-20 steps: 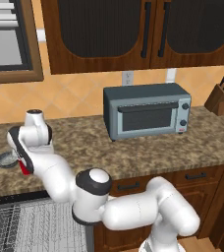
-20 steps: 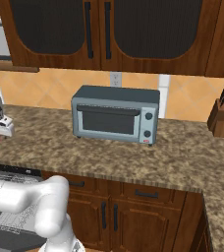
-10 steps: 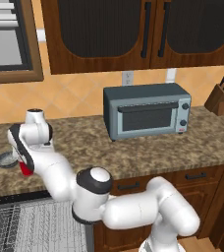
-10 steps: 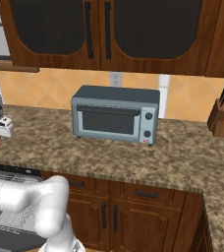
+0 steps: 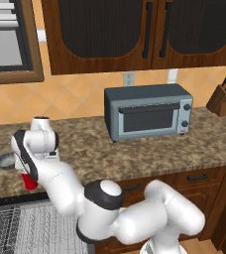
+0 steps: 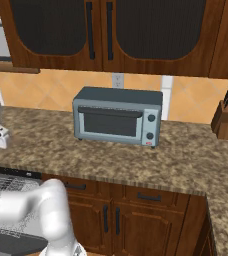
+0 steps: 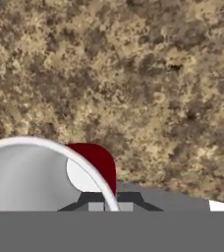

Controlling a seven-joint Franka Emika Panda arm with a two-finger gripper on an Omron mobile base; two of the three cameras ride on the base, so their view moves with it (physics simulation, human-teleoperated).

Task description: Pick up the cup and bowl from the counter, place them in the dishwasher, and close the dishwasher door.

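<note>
So the claw point(image 7: 106, 204) is clamped on the white rim of the small red tapered plastic cup point(image 7: 97, 165), upright at the speckled granite tabletop's point(image 7: 148, 78) front edge, near the shallow round grey metal bowl point(image 5: 7, 160).

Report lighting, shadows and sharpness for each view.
Left base view: flat, even rendered light, no glare on the toaster oven. Right base view: same soft light over the counter. Hand view: the close cup is crisp-edged, the granite slightly smeared.

Grey toaster oven point(image 5: 147, 111), knife block point(image 5: 222, 100).
</note>
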